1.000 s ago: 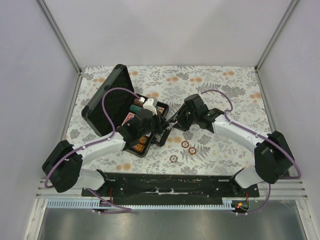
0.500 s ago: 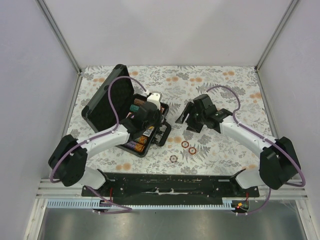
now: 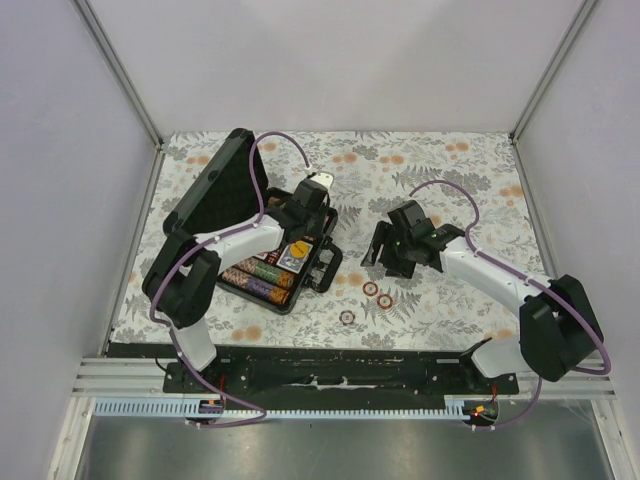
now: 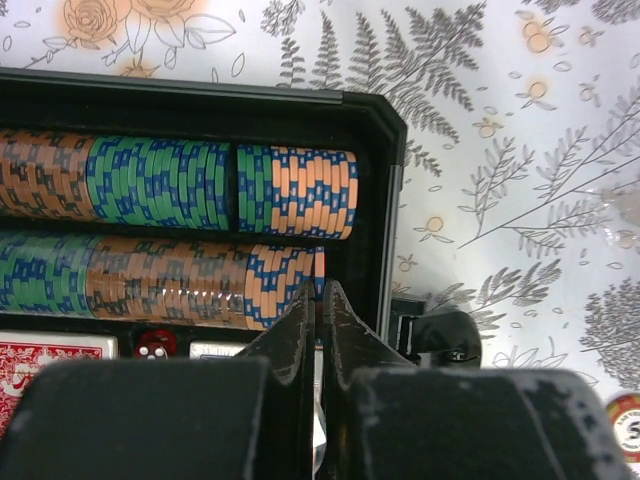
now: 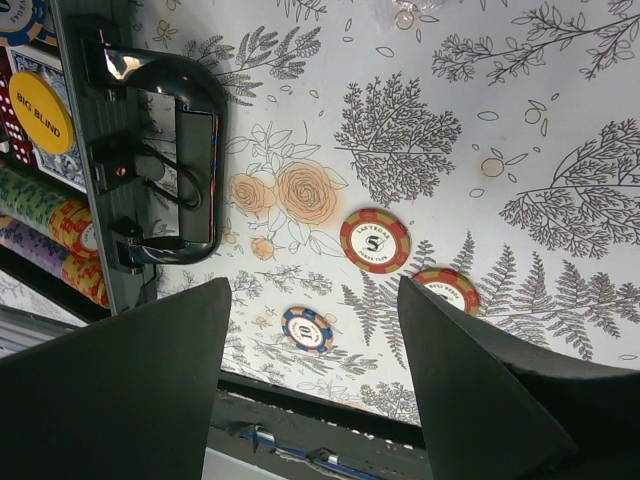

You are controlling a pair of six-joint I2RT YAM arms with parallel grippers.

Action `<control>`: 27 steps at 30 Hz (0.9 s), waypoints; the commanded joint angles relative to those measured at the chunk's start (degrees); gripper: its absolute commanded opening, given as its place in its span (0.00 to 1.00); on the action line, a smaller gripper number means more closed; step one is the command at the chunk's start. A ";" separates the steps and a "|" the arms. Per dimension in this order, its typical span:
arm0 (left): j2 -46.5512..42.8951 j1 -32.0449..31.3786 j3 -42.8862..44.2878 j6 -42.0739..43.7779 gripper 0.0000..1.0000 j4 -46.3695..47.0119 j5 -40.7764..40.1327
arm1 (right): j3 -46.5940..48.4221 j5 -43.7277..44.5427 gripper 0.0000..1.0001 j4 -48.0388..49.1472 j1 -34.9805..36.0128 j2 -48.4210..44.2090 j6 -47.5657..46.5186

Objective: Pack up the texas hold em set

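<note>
Right jaws spread over three loose chips (image 5: 375, 240) toward the bench's front edge, probably lining up a pickup; left jaws pressed together above the briefcase's (image 4: 370, 110) chip rows (image 4: 200, 180).

Table (image 3: 450, 170) surface printed white with grey ferns and orange roses (pattern all over). Plain pale walls (image 3: 330, 60) on three sides, silver corner posts (image 3: 117, 70). White slotted strip (image 3: 300, 410) along the near edge.
</note>
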 commanded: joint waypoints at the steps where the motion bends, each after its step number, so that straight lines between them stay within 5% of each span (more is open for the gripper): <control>1: 1.64 1.63 3.57 3.61 0.02 -2.92 0.30 | 0.26 0.60 0.75 0.01 -0.19 -1.19 -1.27; 5: 2.43 1.81 3.13 3.52 0.04 -3.18 -0.75 | 0.70 0.08 0.75 0.10 -0.19 0.21 -1.27; 18: 1.65 1.90 1.64 3.61 0.32 -2.31 -2.16 | 1.93 -1.33 0.75 0.01 -0.19 2.23 -1.09; 27: -4.67 1.72 -0.29 2.12 0.36 -1.86 -1.99 | 2.63 -5.63 0.75 1.50 0.24 2.85 -4.86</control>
